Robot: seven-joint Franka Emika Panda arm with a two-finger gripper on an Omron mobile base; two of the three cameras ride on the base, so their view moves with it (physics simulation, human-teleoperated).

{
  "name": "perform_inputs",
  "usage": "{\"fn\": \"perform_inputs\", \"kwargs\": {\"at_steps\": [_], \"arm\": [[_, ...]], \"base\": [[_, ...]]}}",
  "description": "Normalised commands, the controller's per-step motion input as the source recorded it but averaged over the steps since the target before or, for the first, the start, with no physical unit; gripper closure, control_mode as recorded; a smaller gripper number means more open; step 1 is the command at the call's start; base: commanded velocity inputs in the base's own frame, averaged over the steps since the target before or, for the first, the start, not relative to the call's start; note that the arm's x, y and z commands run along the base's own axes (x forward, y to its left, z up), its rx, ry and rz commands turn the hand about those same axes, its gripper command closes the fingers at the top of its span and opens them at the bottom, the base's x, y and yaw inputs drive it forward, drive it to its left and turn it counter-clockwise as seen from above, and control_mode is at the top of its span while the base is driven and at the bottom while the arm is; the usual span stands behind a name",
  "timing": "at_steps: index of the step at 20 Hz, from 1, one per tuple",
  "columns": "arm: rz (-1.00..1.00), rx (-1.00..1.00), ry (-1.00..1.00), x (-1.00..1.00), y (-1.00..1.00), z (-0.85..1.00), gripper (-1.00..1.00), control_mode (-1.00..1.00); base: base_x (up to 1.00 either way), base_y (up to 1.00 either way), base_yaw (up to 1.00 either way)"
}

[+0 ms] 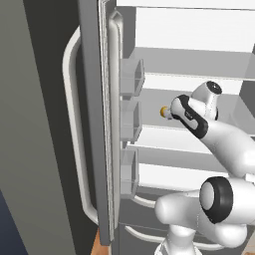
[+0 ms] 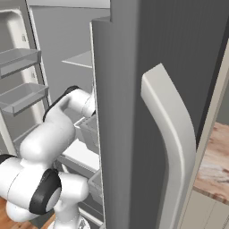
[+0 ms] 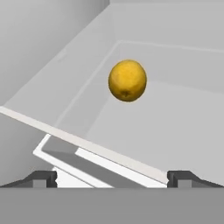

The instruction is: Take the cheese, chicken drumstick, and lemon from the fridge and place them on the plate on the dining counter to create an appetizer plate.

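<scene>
Now, left base: small round yellow-orange lemon (image 1: 163, 111) on middle shelf of grey fridge (image 1: 94, 124), just left of arm's hand | right base: arm reaches behind door | hand: gripper (image 3: 112, 178) wide, empty; lemon (image 3: 127, 80) ahead, likely light, firm, rolls; pinch across middle.

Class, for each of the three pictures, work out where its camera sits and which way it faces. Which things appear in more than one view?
Left base view: behind the arm, to its left, looking into the open fridge at the lemon.
Right base view: behind-right, facing the fridge door's outer face and handle; arm at lower left.
Hand view: on the hand, facing the lemon on a shelf; open tool tips below.
Shared: the lemon, left base and hand; the arm, both base views.
</scene>
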Motion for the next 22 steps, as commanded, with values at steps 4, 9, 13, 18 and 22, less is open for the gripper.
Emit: {"fn": "perform_inputs", "kwargs": {"at_steps": [4,9,13,18,22], "arm": [[-0.03,0.00,-0.06,0.24,0.06,-0.04,-1.00,-1.00],[-0.02,0.00,-0.02,0.39,0.07,-0.02,-1.00,-1.00],[-0.02,0.00,0.00,0.33,0.01,-0.06,-1.00,-1.00],[-0.03,0.00,0.00,0.30,0.00,-0.08,-1.00,-1.00],[-0.04,0.00,0.00,0.24,0.00,-0.08,-1.00,-1.00]], "base": [[0.00,0.00,0.00],[0.00,0.00,0.00],[0.00,0.00,0.00],[0.00,0.00,0.00],[0.00,0.00,0.00]]}}
